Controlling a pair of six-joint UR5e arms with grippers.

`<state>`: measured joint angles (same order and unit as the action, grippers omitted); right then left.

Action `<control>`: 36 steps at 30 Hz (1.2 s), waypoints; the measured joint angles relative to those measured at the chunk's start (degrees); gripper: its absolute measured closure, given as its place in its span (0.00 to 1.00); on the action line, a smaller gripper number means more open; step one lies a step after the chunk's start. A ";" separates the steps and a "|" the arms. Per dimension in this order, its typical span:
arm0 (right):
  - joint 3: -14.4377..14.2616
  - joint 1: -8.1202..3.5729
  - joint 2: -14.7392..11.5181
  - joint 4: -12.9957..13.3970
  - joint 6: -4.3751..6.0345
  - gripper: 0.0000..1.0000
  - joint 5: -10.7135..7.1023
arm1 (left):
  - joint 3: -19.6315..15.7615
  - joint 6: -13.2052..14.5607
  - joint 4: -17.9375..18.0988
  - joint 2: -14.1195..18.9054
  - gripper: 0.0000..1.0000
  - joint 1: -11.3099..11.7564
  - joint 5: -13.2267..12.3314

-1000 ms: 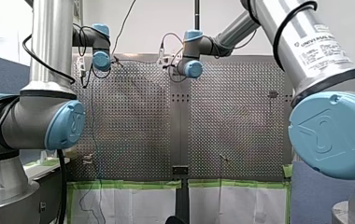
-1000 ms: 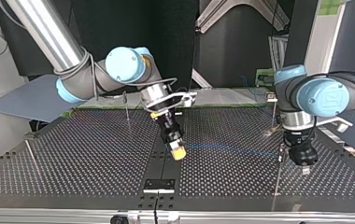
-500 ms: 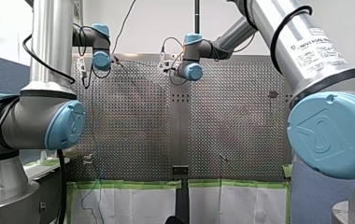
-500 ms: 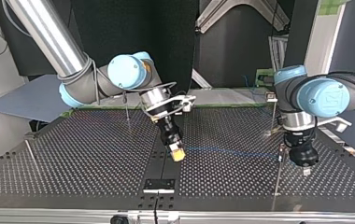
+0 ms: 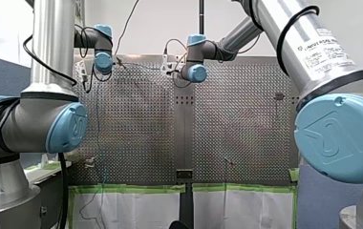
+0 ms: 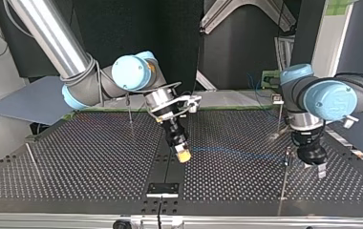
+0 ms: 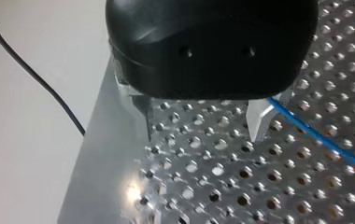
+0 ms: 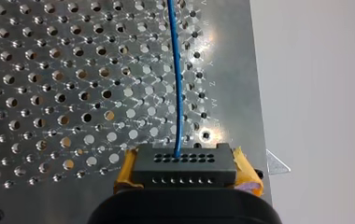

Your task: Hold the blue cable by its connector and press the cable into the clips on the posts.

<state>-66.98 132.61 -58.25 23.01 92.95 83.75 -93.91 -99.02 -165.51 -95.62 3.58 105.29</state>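
Note:
In the right wrist view my right gripper (image 8: 188, 181) is shut on the black connector (image 8: 185, 164), held between its yellow pads (image 8: 125, 173). The thin blue cable (image 8: 177, 84) leaves the connector and runs away over the perforated plate. The top view shows my right gripper (image 6: 183, 155) near the table's middle and the blue cable (image 6: 237, 153) stretching to a thin post (image 6: 284, 171) at the view's right. My left gripper (image 6: 314, 168) stands beside that post. Its metal fingers (image 7: 259, 120) are spread, so my left gripper (image 7: 201, 136) is open and holds nothing. The cable (image 7: 320, 137) passes just outside one finger.
More thin posts stand on the plate: one at the back (image 6: 130, 110), one at the top view's left (image 6: 31, 161), another at the back right (image 6: 280, 113). A black bracket (image 6: 163, 189) sits at the near edge. The plate's edge (image 7: 96, 140) lies beside my left gripper.
My left gripper's fingers have spread apart and it has shifted slightly toward the top view's right. My right gripper has stayed shut on the connector, almost in place.

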 joint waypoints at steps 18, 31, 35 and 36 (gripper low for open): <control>0.05 0.12 -0.03 -0.03 -0.13 1.00 0.02 | -5.71 -7.59 -8.34 5.65 0.00 0.67 -2.75; 0.02 0.23 -0.06 -0.32 -0.12 1.00 0.00 | -11.67 -7.73 -9.52 11.63 0.00 0.46 -7.23; 0.01 0.24 -0.06 -0.43 -0.13 1.00 0.00 | -13.55 -7.61 -9.53 13.61 0.00 0.51 -7.28; 0.01 0.24 -0.05 -0.45 -0.13 1.00 0.00 | -13.82 -7.61 -9.51 14.05 0.00 0.54 -7.26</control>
<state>-66.97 132.85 -58.30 22.56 92.83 83.75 -107.74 -106.63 -175.02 -81.57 4.11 98.02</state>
